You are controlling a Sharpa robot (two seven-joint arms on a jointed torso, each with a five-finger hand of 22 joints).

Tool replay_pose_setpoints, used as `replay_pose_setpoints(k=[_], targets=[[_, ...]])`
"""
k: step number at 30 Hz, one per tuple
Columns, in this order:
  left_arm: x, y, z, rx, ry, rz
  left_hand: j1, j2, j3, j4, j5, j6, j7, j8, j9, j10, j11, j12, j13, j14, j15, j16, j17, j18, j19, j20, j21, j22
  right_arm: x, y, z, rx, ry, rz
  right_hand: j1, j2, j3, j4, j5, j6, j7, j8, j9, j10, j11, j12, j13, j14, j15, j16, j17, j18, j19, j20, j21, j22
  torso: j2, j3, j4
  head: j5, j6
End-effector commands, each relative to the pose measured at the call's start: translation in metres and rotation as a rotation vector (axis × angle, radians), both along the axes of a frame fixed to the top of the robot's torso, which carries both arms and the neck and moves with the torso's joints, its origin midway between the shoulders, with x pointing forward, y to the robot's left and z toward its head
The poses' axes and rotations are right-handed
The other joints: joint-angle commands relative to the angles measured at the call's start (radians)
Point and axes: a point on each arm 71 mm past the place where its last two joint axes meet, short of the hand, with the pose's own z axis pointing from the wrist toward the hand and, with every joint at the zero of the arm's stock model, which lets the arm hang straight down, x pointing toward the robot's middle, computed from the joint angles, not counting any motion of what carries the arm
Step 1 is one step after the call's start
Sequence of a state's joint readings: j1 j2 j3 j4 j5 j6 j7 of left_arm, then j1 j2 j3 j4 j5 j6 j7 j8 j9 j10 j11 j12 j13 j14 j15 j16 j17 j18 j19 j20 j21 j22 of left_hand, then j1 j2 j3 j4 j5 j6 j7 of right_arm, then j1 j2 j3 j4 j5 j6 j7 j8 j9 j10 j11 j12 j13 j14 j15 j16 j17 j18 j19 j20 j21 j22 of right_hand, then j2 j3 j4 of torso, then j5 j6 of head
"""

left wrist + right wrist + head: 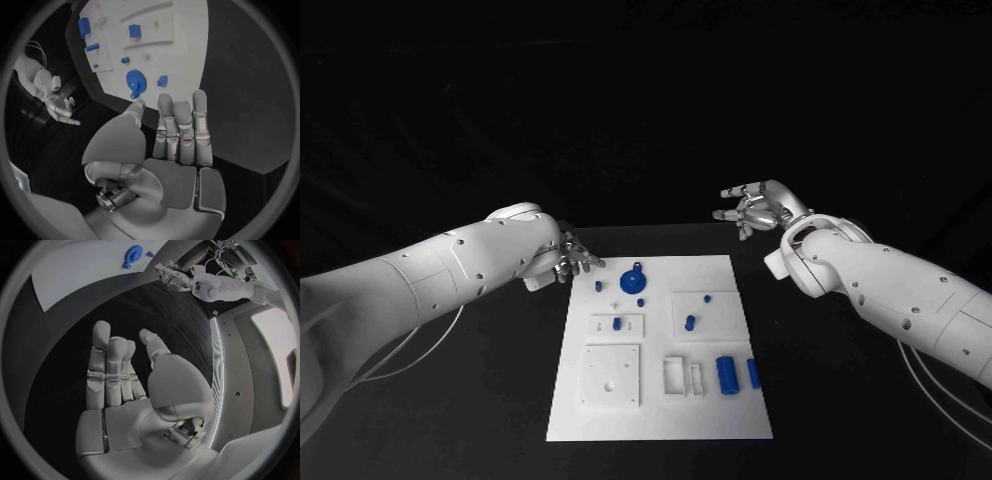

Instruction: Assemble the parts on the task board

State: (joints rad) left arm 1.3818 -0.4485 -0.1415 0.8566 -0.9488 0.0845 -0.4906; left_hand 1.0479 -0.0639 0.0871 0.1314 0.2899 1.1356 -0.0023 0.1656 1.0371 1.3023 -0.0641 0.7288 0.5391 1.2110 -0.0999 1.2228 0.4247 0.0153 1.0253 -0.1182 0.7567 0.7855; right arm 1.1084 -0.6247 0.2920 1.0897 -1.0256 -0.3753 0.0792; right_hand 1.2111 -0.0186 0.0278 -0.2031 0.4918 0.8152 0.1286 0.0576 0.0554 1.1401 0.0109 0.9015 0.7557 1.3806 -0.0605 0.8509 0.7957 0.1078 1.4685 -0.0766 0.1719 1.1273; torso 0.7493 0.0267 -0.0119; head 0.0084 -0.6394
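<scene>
The left hand (567, 262) hovers at the 10 o'clock corner of the task board (661, 420), its fingers (181, 125) extended, slightly apart and empty, their tips just beside the board's far left edge. The white task board lies at the centre of the black table (473, 420); a round blue part (633, 283) sits on it near 11 o'clock, a small blue peg (689, 322) near its centre, and two blue cylinders (727, 372) lying on their sides toward 4 o'clock. The right hand (759, 210) hangs over the table beyond the board's 1 o'clock corner, well apart from all parts, with its fingers (103, 365) spread and holding nothing.
</scene>
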Motion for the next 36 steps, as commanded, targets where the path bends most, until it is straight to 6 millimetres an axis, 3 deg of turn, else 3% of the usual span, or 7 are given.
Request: replay_pose_setpoints(k=[1, 4, 10, 12, 36], targets=[[0.001, -0.004, -0.003, 0.014, 0.001, -0.054, -0.008, 0.001, 0.001, 0.012, 0.006, -0.016, -0.003, 0.029, 0.005, -0.011, 0.001, 0.011, 0.004, -0.010, 0.000, 0.010, -0.003, -0.014, -0.008, 0.001, 0.005, 0.005, -0.001, 0.002, 0.002, 0.005, 0.000, 0.009, -0.009, 0.002, 0.007, 0.002, 0.005, -0.004, 0.001, -0.003, 0.000, -0.005, -0.002, 0.002, -0.001, -0.007, -0.001, -0.003, -0.001, 0.005, 0.030, -0.002, 0.001, -0.001, 0.010, 0.0004, -0.0048, -0.001, 0.004], [0.002, -0.005, -0.006, 0.024, -0.003, -0.057, -0.007, 0.002, 0.000, 0.011, 0.008, -0.039, -0.003, 0.083, -0.033, -0.014, 0.002, 0.019, 0.001, -0.012, 0.001, 0.017, -0.011, -0.014, -0.008, 0.002, 0.004, 0.010, -0.002, 0.003, 0.003, 0.006, -0.003, 0.013, -0.009, 0.002, 0.007, 0.002, 0.005, -0.004, 0.001, -0.003, 0.000, -0.005, -0.002, 0.002, -0.001, -0.007, -0.001, -0.003, -0.001, 0.005, 0.030, -0.002, 0.001, -0.001, 0.014, -0.0002, -0.0068, 0.000, 0.005], [0.003, -0.006, -0.008, 0.035, -0.002, -0.067, -0.007, 0.003, 0.000, 0.010, 0.007, -0.044, -0.003, 0.099, -0.044, -0.015, 0.001, 0.021, 0.000, -0.013, 0.001, 0.019, -0.014, -0.013, -0.009, 0.002, 0.003, 0.012, -0.004, 0.005, 0.006, 0.008, -0.008, 0.020, -0.007, 0.000, 0.008, 0.001, 0.007, -0.007, 0.001, -0.003, 0.000, -0.004, -0.003, 0.001, -0.003, -0.007, 0.000, -0.004, -0.001, 0.005, 0.029, -0.002, 0.001, -0.002, 0.019, -0.0012, -0.0078, -0.002, 0.004], [0.003, -0.007, -0.009, 0.037, 0.001, -0.070, -0.009, 0.004, -0.002, 0.010, 0.007, -0.057, -0.003, 0.127, -0.068, -0.018, 0.002, 0.024, -0.003, -0.015, 0.001, 0.023, -0.020, -0.013, -0.008, 0.002, 0.001, 0.016, -0.004, 0.005, 0.006, 0.009, -0.009, 0.021, -0.007, 0.000, 0.008, 0.001, 0.007, -0.007, 0.001, -0.003, 0.000, -0.004, -0.003, 0.001, -0.003, -0.007, 0.000, -0.004, -0.001, 0.005, 0.029, -0.002, 0.001, -0.002, 0.020, -0.0018, -0.0078, -0.004, 0.004], [0.001, -0.004, -0.017, 0.063, 0.050, -0.092, -0.019, -0.017, 0.007, 0.039, -0.008, -0.069, 0.006, 0.131, -0.116, -0.030, 0.009, 0.026, -0.008, -0.028, 0.007, 0.025, -0.030, -0.011, -0.014, 0.009, -0.008, 0.022, -0.004, 0.006, 0.007, 0.011, -0.012, 0.021, -0.007, 0.000, 0.008, 0.001, 0.007, -0.007, 0.001, -0.003, 0.000, -0.004, -0.003, 0.001, -0.003, -0.007, 0.000, -0.004, -0.001, 0.005, 0.029, -0.002, 0.001, -0.002, 0.019, -0.0027, -0.0073, -0.004, -0.006]])
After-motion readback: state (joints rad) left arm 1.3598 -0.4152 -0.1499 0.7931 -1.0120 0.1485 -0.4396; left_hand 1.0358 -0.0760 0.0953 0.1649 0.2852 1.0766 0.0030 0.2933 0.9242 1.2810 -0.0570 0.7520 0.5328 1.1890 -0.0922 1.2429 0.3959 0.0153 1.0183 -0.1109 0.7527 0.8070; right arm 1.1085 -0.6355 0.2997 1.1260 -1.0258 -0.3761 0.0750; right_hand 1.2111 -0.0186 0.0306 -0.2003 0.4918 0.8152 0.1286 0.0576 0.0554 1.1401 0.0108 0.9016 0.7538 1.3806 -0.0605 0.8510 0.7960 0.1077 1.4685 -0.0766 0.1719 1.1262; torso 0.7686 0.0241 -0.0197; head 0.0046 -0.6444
